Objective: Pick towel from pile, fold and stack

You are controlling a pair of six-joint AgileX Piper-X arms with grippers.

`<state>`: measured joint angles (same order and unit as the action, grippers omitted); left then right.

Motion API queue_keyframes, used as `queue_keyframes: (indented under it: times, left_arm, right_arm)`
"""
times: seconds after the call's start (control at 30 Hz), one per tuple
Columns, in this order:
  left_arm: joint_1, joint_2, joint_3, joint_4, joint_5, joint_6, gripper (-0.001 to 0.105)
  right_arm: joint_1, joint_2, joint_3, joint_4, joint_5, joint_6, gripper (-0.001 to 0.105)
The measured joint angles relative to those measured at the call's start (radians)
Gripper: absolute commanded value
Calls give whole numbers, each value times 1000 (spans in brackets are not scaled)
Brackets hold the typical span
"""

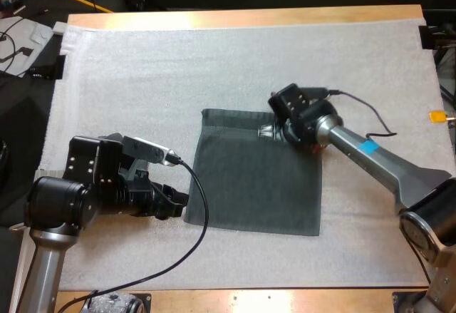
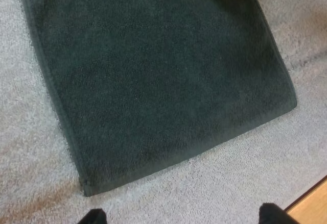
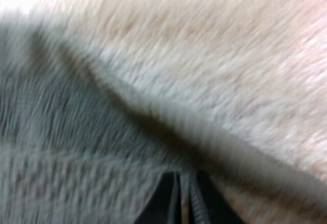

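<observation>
A dark grey-green towel (image 1: 256,177) lies flat near the middle of the white mat (image 1: 214,56). My left gripper (image 1: 178,202) sits low on the mat just off the towel's near left corner. In the left wrist view the towel (image 2: 153,81) spreads ahead of that gripper (image 2: 184,216), whose fingers stand wide apart, open and clear of the cloth. My right gripper (image 1: 267,133) is down on the towel's far right part. In the right wrist view its fingers (image 3: 183,196) are pressed together at the towel (image 3: 76,157), where the hem runs past their tips.
The mat's near edge and the wooden table (image 2: 311,208) lie close behind my left gripper. The table's far wooden edge (image 1: 249,17) runs along the back, and bare mat surrounds the towel on every side.
</observation>
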<state>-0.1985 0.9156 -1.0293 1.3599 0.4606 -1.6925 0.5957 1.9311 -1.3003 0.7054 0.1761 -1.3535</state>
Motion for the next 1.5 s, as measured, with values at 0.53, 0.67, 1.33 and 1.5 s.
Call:
queue_keyframes:
  times: [0.53,0.67,1.33,1.5]
  left_arm:
    - [0,0,0,0,7,0,58]
    - [0,0,0,0,7,0,58]
    - [0,-3,5,0,8,0,58]
    - [0,-20,7,6,8,0,58]
  right_arm:
    - [-63,-117,-106,-23,96,24,0]
    - [-63,-147,-101,2,105,-7,0]
    - [88,-677,-17,341,38,-41,0]
    - [150,-734,-10,403,46,-36,0]
